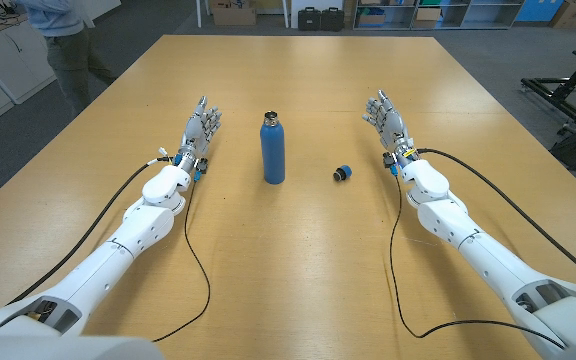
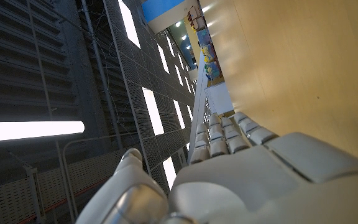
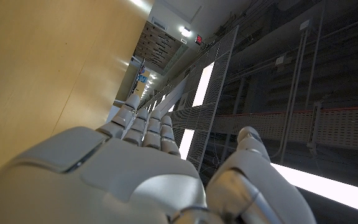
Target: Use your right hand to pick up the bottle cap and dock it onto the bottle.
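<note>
A small dark bottle cap [image 1: 343, 174] lies loose on the wooden table [image 1: 298, 280], just to the right of an upright blue bottle [image 1: 273, 149] whose open neck stands bare, ready to take it. The cap sits between the bottle and the robot's right hand [image 1: 387, 118], near enough to that hand that a short reach inward and down looks like all the pickup would need, which fits the instruction that the right hand do the work. That hand holds nothing, its fingers [image 3: 143, 127] spread and extended, standing on edge over the tabletop. The left hand [image 1: 199, 129] mirrors it on the bottle's other side, fingers [image 2: 225, 134] likewise released and empty, apparently parked out of the way. Nothing steadies the bottle, so seating the cap will probably call for a light, well-centred touch on the neck to keep the bottle from tipping. The task looks to be at its very start. A person [image 1: 66, 40] stands beside the table's left edge, well apart from the work.
</note>
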Controlling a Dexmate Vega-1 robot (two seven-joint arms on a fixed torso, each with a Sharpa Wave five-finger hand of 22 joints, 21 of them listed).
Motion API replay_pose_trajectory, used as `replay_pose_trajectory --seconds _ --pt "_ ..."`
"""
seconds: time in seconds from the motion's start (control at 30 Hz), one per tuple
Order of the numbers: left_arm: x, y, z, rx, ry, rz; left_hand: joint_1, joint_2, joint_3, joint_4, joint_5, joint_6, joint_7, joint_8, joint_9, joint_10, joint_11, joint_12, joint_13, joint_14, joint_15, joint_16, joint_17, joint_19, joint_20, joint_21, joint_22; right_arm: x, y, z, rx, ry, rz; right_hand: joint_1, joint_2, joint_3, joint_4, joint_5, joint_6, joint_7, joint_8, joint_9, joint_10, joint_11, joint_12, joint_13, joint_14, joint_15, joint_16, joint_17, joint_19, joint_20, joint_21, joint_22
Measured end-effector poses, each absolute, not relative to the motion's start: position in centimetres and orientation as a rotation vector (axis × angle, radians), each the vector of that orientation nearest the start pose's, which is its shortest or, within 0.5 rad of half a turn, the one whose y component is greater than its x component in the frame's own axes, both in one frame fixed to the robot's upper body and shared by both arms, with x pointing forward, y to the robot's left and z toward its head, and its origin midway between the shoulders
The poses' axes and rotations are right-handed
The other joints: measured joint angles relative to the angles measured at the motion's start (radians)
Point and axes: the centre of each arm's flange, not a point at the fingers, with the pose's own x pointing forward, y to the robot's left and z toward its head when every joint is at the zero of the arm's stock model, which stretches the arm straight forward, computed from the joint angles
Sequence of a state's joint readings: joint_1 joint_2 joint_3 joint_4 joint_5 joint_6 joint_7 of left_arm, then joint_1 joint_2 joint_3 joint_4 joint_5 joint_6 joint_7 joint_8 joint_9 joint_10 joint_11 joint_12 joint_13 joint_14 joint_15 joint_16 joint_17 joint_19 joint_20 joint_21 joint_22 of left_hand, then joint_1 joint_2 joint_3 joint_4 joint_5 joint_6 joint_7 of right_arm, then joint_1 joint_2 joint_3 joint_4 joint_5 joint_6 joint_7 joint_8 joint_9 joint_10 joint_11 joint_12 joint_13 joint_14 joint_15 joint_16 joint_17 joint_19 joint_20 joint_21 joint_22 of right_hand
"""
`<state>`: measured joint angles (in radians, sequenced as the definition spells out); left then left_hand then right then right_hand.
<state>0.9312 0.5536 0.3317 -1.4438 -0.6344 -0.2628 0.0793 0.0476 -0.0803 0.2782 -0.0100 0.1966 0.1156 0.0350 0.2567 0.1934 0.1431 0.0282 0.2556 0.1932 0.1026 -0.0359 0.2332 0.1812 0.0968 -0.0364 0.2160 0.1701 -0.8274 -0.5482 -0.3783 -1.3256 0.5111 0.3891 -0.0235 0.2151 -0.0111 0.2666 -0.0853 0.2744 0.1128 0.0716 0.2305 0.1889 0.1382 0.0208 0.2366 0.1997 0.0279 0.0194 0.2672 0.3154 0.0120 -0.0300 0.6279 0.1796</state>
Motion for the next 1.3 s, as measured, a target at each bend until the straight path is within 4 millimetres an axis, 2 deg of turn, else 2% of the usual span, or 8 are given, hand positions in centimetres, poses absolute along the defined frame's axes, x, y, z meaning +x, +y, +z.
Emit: replay_pose_trajectory --seconds 0.3,0.47,0.57,0.67,0.7,0.83,0.93,1.3 --pt "62.8 29.9 -2.6 -0.043 -0.641 -0.166 0.004 0.006 0.000 0.000 0.000 0.018 -0.004 0.002 0.000 0.017 -0.003 0.000 0.000 0.008 -0.002 0.000 0.000 0.014 -0.003 0.000 0.000 62.5 -29.6 1.6 -0.261 -0.785 0.130 0.032 0.013 0.014 -0.022 -0.005 0.065 -0.018 0.017 0.005 0.065 -0.029 0.019 0.000 0.043 -0.010 0.016 -0.009 0.045 -0.006 0.000 0.000" --pt "63.0 30.3 -2.1 -0.041 -0.652 -0.172 0.004 0.006 0.004 -0.004 0.000 0.024 0.000 0.006 0.000 0.020 0.001 0.000 0.000 0.012 0.002 0.000 0.000 0.014 -0.003 0.000 0.000 61.8 -29.6 2.5 -0.376 -0.807 0.095 0.052 0.017 0.017 -0.032 -0.005 0.075 -0.029 0.017 0.005 0.075 -0.039 0.022 0.003 0.050 -0.014 0.016 -0.009 0.044 -0.006 0.000 0.000" --pt "63.1 30.4 -1.8 -0.039 -0.655 -0.175 0.004 0.006 0.004 -0.004 0.000 0.024 0.000 0.006 0.000 0.022 0.002 0.000 0.000 0.014 0.004 0.000 0.000 0.013 -0.003 0.000 0.005 61.3 -29.5 3.2 -0.441 -0.821 0.079 0.065 0.022 0.023 -0.040 -0.005 0.067 -0.051 0.017 0.004 0.082 -0.046 0.022 0.003 0.050 -0.014 0.016 -0.013 0.044 -0.006 -0.002 0.000" --pt "63.1 30.5 -1.7 -0.036 -0.661 -0.169 0.009 0.011 0.004 -0.004 0.000 0.038 -0.002 0.008 0.000 0.032 -0.003 0.004 0.000 0.025 0.000 0.000 0.000 0.013 -0.003 0.000 0.005 60.8 -29.5 3.8 -0.493 -0.832 0.065 0.078 0.024 0.029 -0.046 -0.005 0.066 -0.057 0.013 0.004 0.082 -0.046 0.022 0.003 0.050 -0.014 0.016 -0.014 0.054 -0.008 -0.008 0.000" --pt "63.1 30.6 -1.6 -0.034 -0.663 -0.162 0.012 0.013 0.006 -0.006 0.000 0.048 -0.004 0.010 0.000 0.043 -0.005 0.008 0.000 0.033 -0.001 0.000 0.000 0.013 -0.003 0.000 0.005 60.7 -29.6 4.0 -0.520 -0.835 0.055 0.090 0.029 0.033 -0.050 -0.005 0.070 -0.074 0.013 0.004 0.086 -0.051 0.022 0.003 0.054 -0.010 0.016 -0.014 0.055 -0.005 -0.008 0.000" --pt "62.7 30.7 -1.2 -0.019 -0.679 -0.137 0.013 0.014 0.008 -0.008 0.000 0.064 -0.010 0.010 0.000 0.052 -0.007 0.008 0.000 0.040 -0.002 0.000 0.000 0.013 -0.003 0.000 0.005 60.3 -29.6 4.6 -0.581 -0.845 0.033 0.126 0.034 0.048 -0.065 -0.005 0.094 -0.106 0.013 0.004 0.096 -0.083 0.022 0.003 0.055 -0.009 0.016 -0.019 0.055 -0.006 -0.015 0.000" --pt "62.4 30.7 -1.0 -0.011 -0.686 -0.127 0.013 0.014 0.008 -0.008 0.000 0.067 -0.007 0.010 0.000 0.052 -0.007 0.008 0.000 0.040 -0.002 0.000 0.000 0.013 -0.003 0.000 0.005 60.0 -29.6 4.9 -0.641 -0.845 0.010 0.145 0.036 0.057 -0.073 -0.005 0.112 -0.124 0.019 0.004 0.109 -0.096 0.022 0.003 0.061 -0.014 0.016 -0.022 0.055 -0.006 -0.021 0.000" --pt "62.0 30.6 -0.9 -0.004 -0.693 -0.108 0.016 0.018 0.012 -0.012 0.000 0.067 -0.007 0.010 0.000 0.063 -0.007 0.008 0.000 0.044 0.002 0.000 0.000 0.013 -0.003 -0.005 0.005 58.9 -29.9 5.9 -0.833 -0.822 -0.029 0.206 0.039 0.070 -0.087 -0.005 0.141 -0.145 0.021 0.004 0.130 -0.127 0.022 0.003 0.024 0.004 0.008 -0.027 0.031 0.007 -0.047 0.000"
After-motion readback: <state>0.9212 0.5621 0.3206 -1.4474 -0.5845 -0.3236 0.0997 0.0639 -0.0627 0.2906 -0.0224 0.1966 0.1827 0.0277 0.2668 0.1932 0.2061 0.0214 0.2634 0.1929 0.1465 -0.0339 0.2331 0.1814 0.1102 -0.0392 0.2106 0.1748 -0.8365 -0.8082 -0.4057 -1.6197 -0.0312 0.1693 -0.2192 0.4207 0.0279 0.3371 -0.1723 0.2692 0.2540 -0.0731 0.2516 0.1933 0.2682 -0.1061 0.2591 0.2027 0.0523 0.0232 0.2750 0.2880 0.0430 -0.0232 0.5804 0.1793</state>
